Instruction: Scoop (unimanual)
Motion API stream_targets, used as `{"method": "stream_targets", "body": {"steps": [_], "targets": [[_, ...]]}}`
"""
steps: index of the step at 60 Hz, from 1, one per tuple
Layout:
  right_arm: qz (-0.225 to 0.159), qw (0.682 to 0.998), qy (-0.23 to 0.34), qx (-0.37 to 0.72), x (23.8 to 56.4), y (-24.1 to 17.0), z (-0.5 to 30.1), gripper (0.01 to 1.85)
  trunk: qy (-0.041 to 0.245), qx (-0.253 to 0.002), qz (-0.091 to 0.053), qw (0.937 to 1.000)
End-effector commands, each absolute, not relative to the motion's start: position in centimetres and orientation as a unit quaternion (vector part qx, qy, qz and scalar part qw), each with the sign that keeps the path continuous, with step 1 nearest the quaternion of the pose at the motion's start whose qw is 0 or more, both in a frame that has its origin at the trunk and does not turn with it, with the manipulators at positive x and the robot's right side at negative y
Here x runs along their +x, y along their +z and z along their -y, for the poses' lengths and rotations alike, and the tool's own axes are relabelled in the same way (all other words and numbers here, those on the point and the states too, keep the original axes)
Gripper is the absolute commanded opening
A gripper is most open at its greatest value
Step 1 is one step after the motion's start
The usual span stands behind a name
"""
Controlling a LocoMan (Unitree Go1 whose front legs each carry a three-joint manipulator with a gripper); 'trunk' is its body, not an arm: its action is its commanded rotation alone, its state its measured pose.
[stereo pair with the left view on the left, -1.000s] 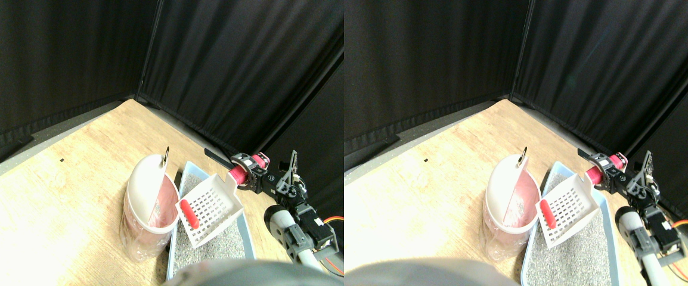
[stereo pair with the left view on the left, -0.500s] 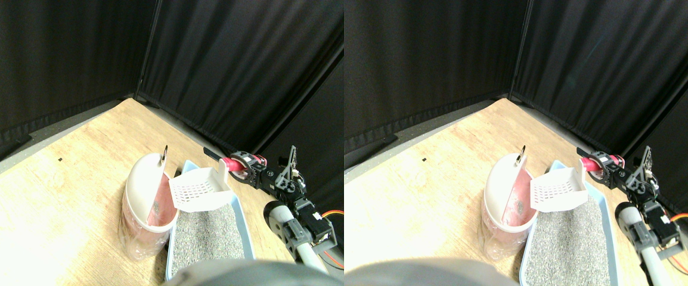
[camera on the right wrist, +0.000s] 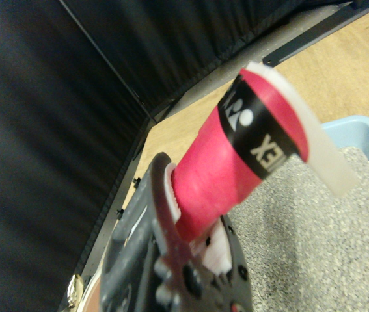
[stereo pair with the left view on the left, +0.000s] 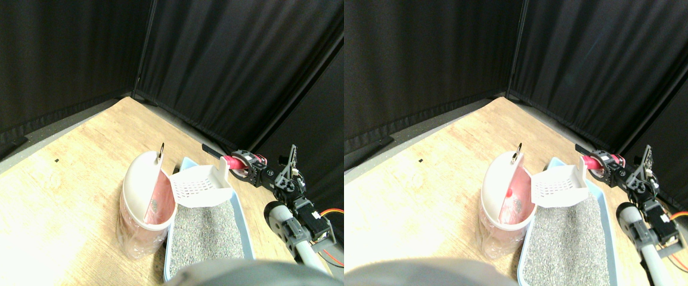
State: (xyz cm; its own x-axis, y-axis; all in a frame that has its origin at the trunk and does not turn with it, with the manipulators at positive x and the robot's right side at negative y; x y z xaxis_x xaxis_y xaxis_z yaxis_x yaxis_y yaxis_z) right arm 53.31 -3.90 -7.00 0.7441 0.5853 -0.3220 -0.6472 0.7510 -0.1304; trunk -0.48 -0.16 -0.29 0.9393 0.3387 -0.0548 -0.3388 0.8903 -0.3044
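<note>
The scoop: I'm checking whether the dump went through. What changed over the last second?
The white scoop turned over beside the bin, from open face up with a red piece in it to tipped towards the bin's opening. The red piece is gone from the scoop. The right gripper still carries its red handle. The bin and the blue litter tray stayed put; the camera shifted slightly.

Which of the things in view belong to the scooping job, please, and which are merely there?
Belonging to the job:
white slotted scoop with its red-wrapped handle
blue litter tray of grey litter
pink-lined bin with white swing lid
right gripper

Merely there:
wooden floor
black curtains
orange cable
</note>
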Motion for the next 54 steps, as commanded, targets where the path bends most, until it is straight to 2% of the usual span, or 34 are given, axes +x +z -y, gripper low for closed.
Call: {"method": "stream_targets", "body": {"steps": [1,5,10,15,27,34,43,54], "targets": [[-0.090,0.929,0.347,-0.089,53.6,-6.5,3.9,0.05,0.170,-0.158,-0.011,0.9726],[-0.086,0.932,0.341,-0.083,53.3,-6.4,4.3,0.05,0.164,-0.156,-0.011,0.9740],[-0.055,0.938,0.335,-0.072,52.9,-6.2,5.0,0.05,0.155,-0.151,-0.011,0.9762],[-0.043,0.939,0.336,-0.063,52.7,-6.2,5.4,0.05,0.150,-0.148,-0.011,0.9775],[0.005,0.942,0.333,-0.039,52.3,-6.6,7.8,0.05,0.131,-0.137,-0.011,0.9818],[0.023,0.947,0.321,-0.019,52.2,-6.8,8.9,0.05,0.121,-0.132,-0.011,0.9837],[0.066,0.953,0.296,0.002,52.1,-7.6,11.5,0.05,0.105,-0.124,-0.012,0.9866],[0.076,0.960,0.268,0.026,51.7,-8.5,13.7,0.05,0.092,-0.117,-0.012,0.9888]]}}
